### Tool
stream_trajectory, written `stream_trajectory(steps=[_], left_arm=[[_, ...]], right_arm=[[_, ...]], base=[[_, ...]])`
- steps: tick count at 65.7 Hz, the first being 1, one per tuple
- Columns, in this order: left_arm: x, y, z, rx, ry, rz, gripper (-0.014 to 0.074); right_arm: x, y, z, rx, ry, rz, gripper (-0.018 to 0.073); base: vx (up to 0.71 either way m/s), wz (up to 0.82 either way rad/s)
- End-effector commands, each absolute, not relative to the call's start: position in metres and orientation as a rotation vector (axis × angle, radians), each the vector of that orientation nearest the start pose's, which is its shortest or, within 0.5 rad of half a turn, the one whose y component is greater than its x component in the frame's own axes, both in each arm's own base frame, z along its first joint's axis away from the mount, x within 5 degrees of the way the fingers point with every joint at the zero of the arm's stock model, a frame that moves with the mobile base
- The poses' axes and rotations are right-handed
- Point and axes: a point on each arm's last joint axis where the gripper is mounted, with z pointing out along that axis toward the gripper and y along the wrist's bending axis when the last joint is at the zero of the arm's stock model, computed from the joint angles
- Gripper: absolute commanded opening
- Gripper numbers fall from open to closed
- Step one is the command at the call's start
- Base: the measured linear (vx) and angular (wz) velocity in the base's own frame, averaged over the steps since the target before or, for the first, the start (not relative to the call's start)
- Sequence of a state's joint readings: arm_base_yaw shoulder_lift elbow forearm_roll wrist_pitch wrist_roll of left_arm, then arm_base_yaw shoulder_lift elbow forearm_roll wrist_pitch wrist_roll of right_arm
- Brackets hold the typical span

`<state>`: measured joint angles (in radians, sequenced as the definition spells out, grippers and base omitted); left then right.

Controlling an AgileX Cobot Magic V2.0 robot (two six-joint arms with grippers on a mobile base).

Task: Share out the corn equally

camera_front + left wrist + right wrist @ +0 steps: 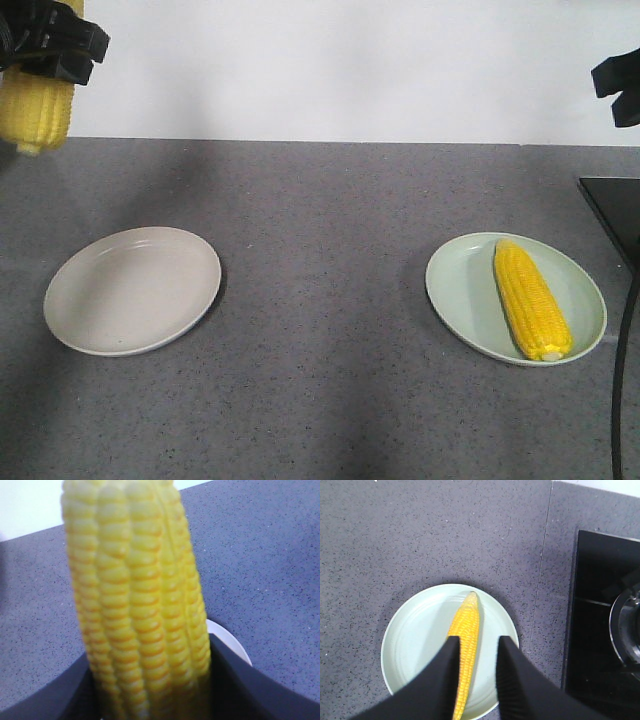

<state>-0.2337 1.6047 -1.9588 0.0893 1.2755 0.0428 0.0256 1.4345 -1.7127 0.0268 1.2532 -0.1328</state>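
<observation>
My left gripper [48, 55] hangs high at the far left, shut on a yellow corn cob [36, 108] whose end points down. In the left wrist view this corn cob [135, 595] fills the frame between the black fingers [250, 690]. The beige plate [132, 290] at the left holds nothing. A second corn cob [531, 300] lies on the pale green plate [460, 290] at the right. My right gripper [477, 642] hovers open above that corn cob [467, 617] and its plate [415, 630], holding nothing.
A black stove top [614, 215] with a burner [627, 630] sits at the right edge of the grey counter [330, 330]. A dark cable [622, 390] runs down beside it. A white wall stands behind the counter.
</observation>
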Motion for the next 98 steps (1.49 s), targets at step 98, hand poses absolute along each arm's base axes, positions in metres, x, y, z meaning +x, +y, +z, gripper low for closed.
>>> stream_trajectory(steps=[98], left_arm=[[0.377, -0.089, 0.403, 0.338, 2.519, -0.056, 0.0223]], right_arm=[[0.270, 0.012, 0.469, -0.169, 2.350, 0.033, -0.0009]], base=[[0.00, 0.00]])
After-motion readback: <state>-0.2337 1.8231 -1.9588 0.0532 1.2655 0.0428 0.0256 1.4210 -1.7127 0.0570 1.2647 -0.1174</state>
